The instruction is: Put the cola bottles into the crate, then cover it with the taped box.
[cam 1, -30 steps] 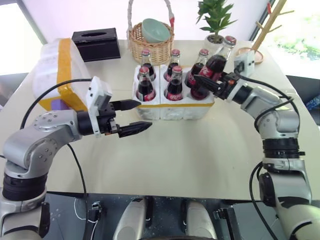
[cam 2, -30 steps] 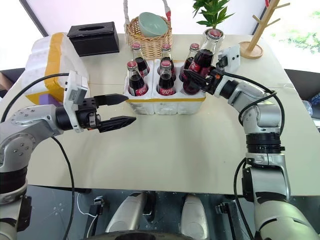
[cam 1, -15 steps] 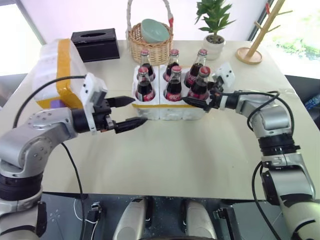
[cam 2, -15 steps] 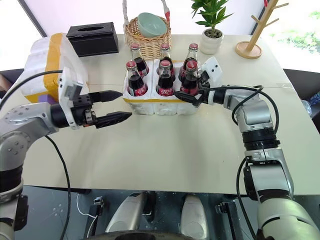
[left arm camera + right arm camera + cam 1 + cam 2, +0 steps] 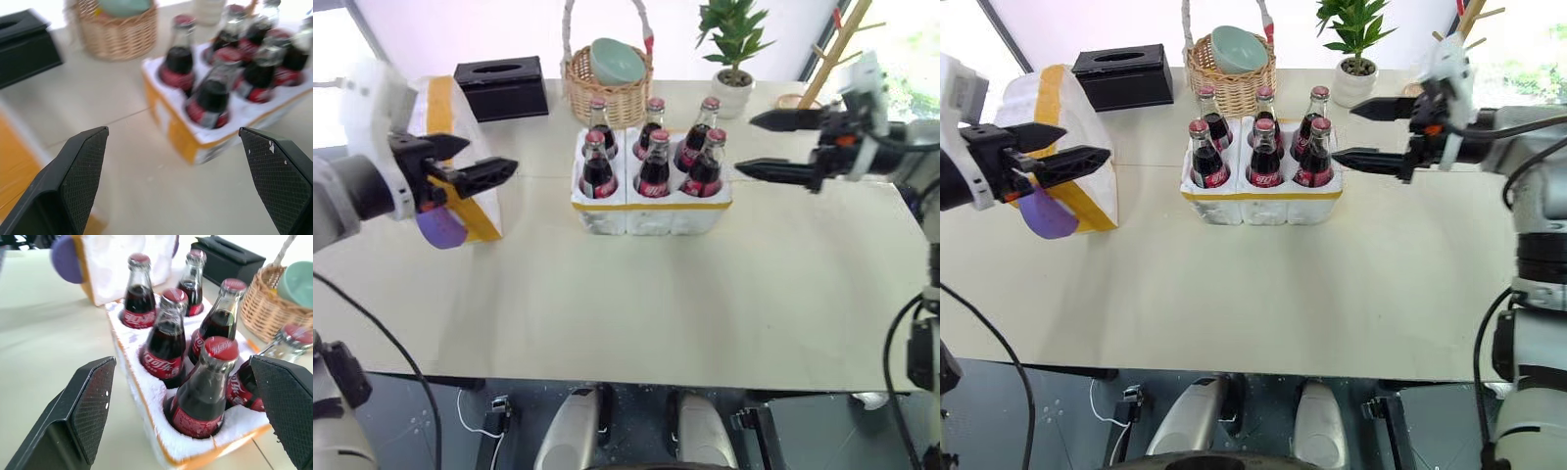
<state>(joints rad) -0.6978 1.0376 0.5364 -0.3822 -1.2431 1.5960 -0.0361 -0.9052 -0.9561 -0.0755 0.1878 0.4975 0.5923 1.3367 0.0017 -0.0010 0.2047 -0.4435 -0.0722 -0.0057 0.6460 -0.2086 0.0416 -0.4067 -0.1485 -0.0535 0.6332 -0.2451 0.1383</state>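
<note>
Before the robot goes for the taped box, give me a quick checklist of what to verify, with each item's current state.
1. All six cola bottles upright in the crate: ok.
2. Right hand open, holding nothing and apart from the bottles: ok.
3. Left hand open and empty, in front of the taped box: ok.
4. Taped box not yet gripped, resting at the table's left side: ok.
5. Table between box and crate free of obstacles: ok.
6. Wicker basket stands close behind the crate and may crowd the box as it comes down: cannot tell.
</note>
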